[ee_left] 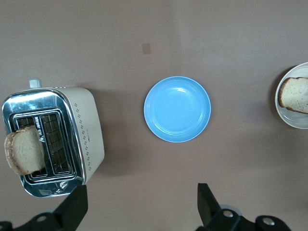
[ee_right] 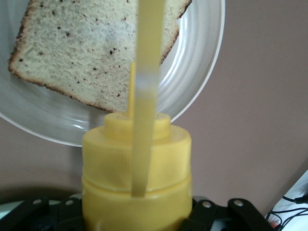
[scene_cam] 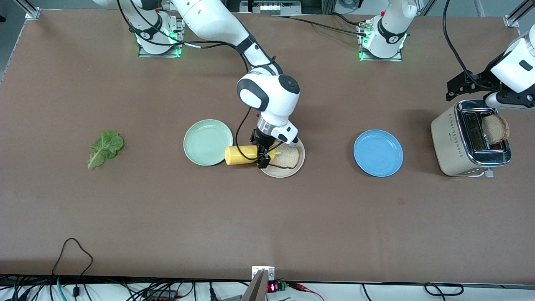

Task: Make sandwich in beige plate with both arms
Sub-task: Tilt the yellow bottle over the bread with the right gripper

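Observation:
The beige plate (scene_cam: 289,173) holds one toasted bread slice (scene_cam: 287,157) and lies between the mint green and blue plates. My right gripper (scene_cam: 264,156) is shut on a yellow squeeze bottle (scene_cam: 240,154), held on its side with the nozzle toward the slice. In the right wrist view the bottle (ee_right: 137,178) fills the gap between the jaws, with the slice (ee_right: 91,48) and plate (ee_right: 197,82) past its cap. A second slice (scene_cam: 495,128) stands in the toaster (scene_cam: 453,144). My left gripper (scene_cam: 453,88) hangs open by the toaster, its fingers (ee_left: 72,209) wide apart. A lettuce leaf (scene_cam: 105,148) lies toward the right arm's end.
A mint green plate (scene_cam: 207,142) lies beside the bottle's base. A blue plate (scene_cam: 378,152) sits between the beige plate and the toaster. In the left wrist view I see the blue plate (ee_left: 177,109), the toaster (ee_left: 84,134) and the beige plate's edge (ee_left: 288,118).

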Controlling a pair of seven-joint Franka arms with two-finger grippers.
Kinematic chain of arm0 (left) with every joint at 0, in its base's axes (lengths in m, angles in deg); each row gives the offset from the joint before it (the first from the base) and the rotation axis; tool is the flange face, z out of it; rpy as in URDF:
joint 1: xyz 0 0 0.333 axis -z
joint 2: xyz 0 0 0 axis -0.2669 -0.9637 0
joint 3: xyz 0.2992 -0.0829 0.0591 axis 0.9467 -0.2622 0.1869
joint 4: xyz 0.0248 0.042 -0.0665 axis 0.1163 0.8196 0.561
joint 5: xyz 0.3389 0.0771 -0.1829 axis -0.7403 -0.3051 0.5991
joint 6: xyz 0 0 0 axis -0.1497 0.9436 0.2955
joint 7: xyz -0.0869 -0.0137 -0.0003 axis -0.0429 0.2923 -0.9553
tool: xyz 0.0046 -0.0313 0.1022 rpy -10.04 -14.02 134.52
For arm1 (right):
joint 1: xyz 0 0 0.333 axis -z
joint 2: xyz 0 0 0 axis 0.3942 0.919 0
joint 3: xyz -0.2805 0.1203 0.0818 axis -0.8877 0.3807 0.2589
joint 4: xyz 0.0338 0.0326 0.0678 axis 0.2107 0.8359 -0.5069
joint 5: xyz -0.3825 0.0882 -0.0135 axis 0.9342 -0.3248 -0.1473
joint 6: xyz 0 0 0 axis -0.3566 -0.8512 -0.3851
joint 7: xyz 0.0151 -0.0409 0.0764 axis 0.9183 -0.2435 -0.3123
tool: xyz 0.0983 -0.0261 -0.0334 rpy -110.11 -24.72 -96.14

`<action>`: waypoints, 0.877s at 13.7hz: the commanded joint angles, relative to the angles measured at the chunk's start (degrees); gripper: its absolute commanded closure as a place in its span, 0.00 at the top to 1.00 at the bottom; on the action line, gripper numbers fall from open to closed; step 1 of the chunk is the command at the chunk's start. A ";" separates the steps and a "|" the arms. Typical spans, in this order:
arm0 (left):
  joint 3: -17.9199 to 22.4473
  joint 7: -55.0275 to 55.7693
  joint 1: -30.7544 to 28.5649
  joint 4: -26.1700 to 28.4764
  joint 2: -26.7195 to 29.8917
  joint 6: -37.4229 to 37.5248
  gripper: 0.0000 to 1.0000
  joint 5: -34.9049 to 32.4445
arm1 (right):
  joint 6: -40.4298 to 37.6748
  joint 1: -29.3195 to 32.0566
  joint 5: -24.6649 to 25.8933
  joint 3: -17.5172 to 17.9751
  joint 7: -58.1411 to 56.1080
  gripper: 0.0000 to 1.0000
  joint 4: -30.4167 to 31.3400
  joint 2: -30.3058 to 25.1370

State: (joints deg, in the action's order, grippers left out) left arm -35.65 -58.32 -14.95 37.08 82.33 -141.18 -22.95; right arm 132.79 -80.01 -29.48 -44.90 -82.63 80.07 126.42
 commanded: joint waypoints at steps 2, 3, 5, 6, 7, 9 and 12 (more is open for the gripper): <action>0.21 -1.07 0.17 0.19 0.76 1.01 1.00 0.39 | -1.61 0.80 0.01 -0.91 0.47 0.25 -2.38 -0.53; 0.21 -1.07 0.08 0.10 0.76 1.18 1.00 0.39 | -1.52 2.38 -3.66 -0.82 -0.05 0.25 -2.38 -1.67; 0.21 -1.07 0.17 0.01 0.76 1.19 1.00 0.39 | -1.26 4.84 -10.96 -0.56 -0.84 0.25 -1.60 -4.73; 0.21 -1.07 0.17 0.01 0.67 1.19 1.00 0.39 | -1.08 5.46 -12.47 -0.47 -0.85 0.25 -0.28 -6.49; 0.21 -1.07 0.17 -0.07 0.67 1.19 1.00 0.39 | -1.08 6.60 -14.83 -0.30 -1.28 0.25 0.34 -8.43; 0.21 -1.07 0.17 0.01 0.67 1.19 1.00 0.39 | -0.99 8.62 -22.37 -0.29 -6.87 0.25 2.27 -11.50; 0.21 -1.07 0.17 0.01 0.67 1.19 1.00 0.39 | -0.99 15.38 -36.34 -0.29 -20.75 0.25 6.74 -17.30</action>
State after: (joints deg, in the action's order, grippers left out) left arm -35.65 -58.32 -14.95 37.07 82.36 -140.70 -22.95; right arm 131.95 -68.99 -58.90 -46.31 -95.10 81.22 115.02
